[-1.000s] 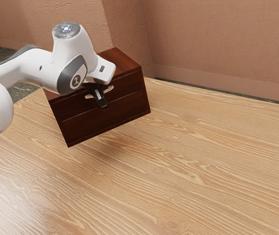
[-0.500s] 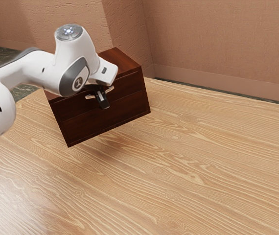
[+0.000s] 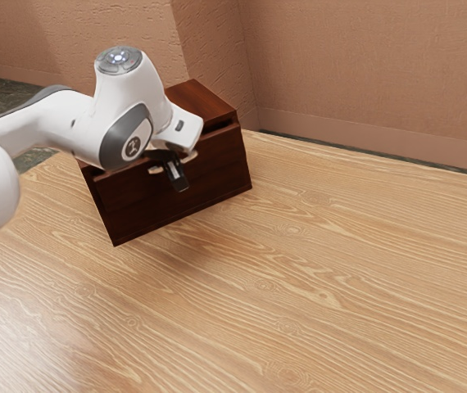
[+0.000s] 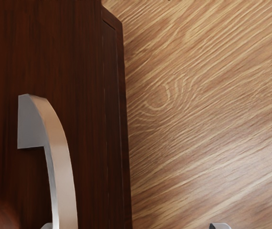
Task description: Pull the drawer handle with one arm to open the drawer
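A dark brown wooden cabinet (image 3: 202,100) with two drawers stands on the table at the back left of the exterior view. Its top drawer (image 3: 215,149) juts slightly out of the cabinet front, with a thin gap behind its upper edge. My black gripper (image 3: 174,172) is open, with one finger hooked behind the pale curved drawer handle (image 3: 156,170) at the middle of the drawer front, and my hand hides much of the handle. Close under my hand in the wrist view, the silver handle (image 4: 55,157) arcs across the dark drawer front (image 4: 40,47).
The light wooden tabletop (image 3: 324,270) stretches wide toward the exterior view's right and front. Tan walls (image 3: 364,57) rise behind the cabinet. The lower drawer (image 3: 147,209) sits flush. My white arm (image 3: 45,131) comes in from the left.
My gripper has moved a little toward the exterior view's right and front with one finger hooked behind the handle. The top drawer has slid slightly out of the cabinet.
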`<control>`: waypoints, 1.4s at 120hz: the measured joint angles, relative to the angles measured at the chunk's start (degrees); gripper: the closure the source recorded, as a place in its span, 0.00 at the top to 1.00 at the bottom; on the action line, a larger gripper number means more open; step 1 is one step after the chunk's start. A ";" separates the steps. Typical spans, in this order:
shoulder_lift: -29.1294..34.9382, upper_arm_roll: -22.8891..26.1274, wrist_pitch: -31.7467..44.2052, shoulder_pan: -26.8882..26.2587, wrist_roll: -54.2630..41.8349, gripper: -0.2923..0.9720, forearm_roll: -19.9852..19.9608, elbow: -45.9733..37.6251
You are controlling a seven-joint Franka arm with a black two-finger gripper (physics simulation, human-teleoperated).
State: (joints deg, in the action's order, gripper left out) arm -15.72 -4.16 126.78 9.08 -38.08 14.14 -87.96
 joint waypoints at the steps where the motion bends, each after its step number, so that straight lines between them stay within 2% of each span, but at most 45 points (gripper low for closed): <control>1: 0.09 0.00 0.01 -0.05 0.04 0.51 -0.01 -0.10; 16: 2.04 0.04 0.33 -0.86 0.80 0.50 0.15 -2.75; 27: 3.69 -0.02 0.61 -1.70 1.38 0.46 0.16 -4.65; 42: 5.62 -0.01 1.24 -2.80 2.32 0.51 0.30 -7.50; 63: 8.29 0.05 1.90 -4.05 3.56 0.48 0.39 -10.72; 86: 9.40 -0.05 2.20 -5.17 5.02 0.55 0.52 -12.50; 133: 12.30 0.16 2.37 -7.29 7.77 0.54 1.38 -16.06; 147: 13.06 0.05 2.36 -8.02 8.62 0.51 1.79 -16.80; 168: 13.88 -0.05 2.40 -8.96 9.95 0.54 2.41 -17.95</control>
State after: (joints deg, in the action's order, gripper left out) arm -1.84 -4.20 129.18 0.12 -28.13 16.54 -105.91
